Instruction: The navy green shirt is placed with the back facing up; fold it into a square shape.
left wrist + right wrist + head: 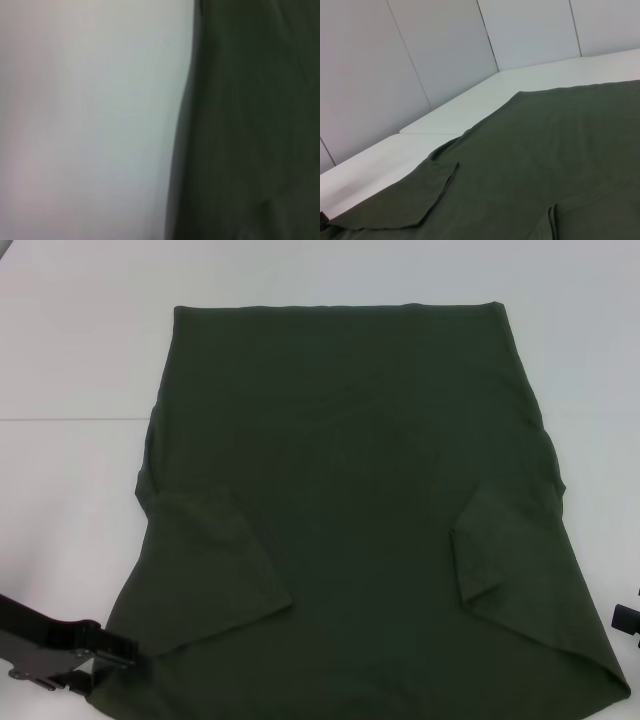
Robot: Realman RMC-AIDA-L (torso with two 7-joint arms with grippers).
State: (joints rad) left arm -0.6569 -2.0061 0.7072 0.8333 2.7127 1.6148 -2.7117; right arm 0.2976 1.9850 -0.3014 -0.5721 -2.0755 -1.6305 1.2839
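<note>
The navy green shirt (350, 500) is being shown spread flat across the middle of the white table (70, 490), both sleeves folded inward over the body. Pale wall panels (435, 50) are being seen behind the table. The left gripper (110, 652) is being held at the seven o'clock corner of the cloth, the right gripper (625, 620) at four o'clock beside its edge; whether either pincer is spread or pressed together cannot be told.

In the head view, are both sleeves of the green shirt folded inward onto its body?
Yes, the navy green shirt shows both sleeve flaps lying on its body, one on each side.
</note>
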